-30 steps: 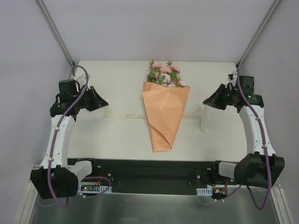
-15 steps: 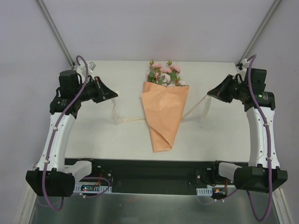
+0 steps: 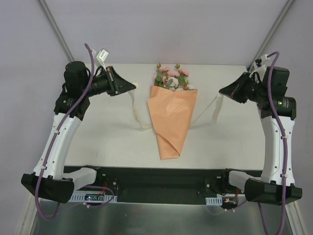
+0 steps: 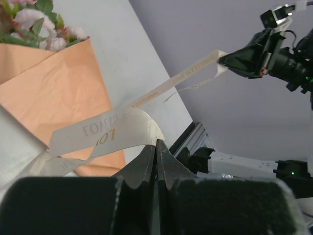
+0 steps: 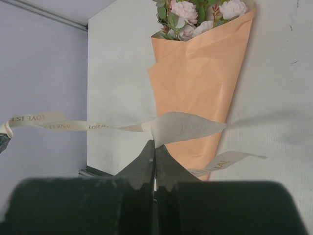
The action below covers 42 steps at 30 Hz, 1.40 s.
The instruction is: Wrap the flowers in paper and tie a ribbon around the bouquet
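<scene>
My left end effector (image 3: 133, 88) and my right end effector (image 3: 221, 91) each pinch one end of the ribbon (image 3: 135, 110), held up on both sides of the bouquet (image 3: 172, 117) lying on the worktop (image 3: 105, 142), and a hard tug could slip it out or drag the bouquet crooked.

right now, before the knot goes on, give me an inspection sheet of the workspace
surface: white table, bouquet lying mid-table
job's things: pink flowers out of a peach paper cone, tip toward the arms; cream ribbon passes under the cone, not tied
clutter: nothing seen
tools: left tool shut on one ribbon end, above the table; right tool shut on the other
cables: purple cable along each arm, apart from the ribbon
surroundings: grey walls, metal frame posts
</scene>
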Each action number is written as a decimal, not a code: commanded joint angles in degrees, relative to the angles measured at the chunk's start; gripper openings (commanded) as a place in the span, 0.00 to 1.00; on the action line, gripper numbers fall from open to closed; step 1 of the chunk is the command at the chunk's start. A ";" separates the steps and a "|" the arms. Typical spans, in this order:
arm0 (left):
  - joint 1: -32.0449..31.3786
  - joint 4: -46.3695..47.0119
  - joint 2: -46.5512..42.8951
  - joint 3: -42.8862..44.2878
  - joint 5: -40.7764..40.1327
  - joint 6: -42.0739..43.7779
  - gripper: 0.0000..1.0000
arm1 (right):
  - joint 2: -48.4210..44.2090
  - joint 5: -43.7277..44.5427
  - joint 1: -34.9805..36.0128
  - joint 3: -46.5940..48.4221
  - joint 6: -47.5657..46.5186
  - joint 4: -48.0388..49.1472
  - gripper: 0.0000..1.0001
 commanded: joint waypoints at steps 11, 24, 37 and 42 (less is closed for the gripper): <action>-3.62 7.47 8.28 10.76 -0.75 -4.25 0.00 | 0.21 -4.90 2.44 2.56 4.01 3.47 0.01; -12.67 10.47 18.75 21.75 0.04 -7.24 0.00 | -0.05 -3.75 4.55 4.76 4.45 3.82 0.01; -10.57 7.75 5.57 4.53 -6.72 1.02 0.00 | 4.07 -0.25 18.78 -1.91 10.42 15.58 0.01; -10.48 4.15 -3.48 -3.89 -12.34 5.06 0.00 | 11.97 4.06 30.11 -4.12 18.68 32.01 0.01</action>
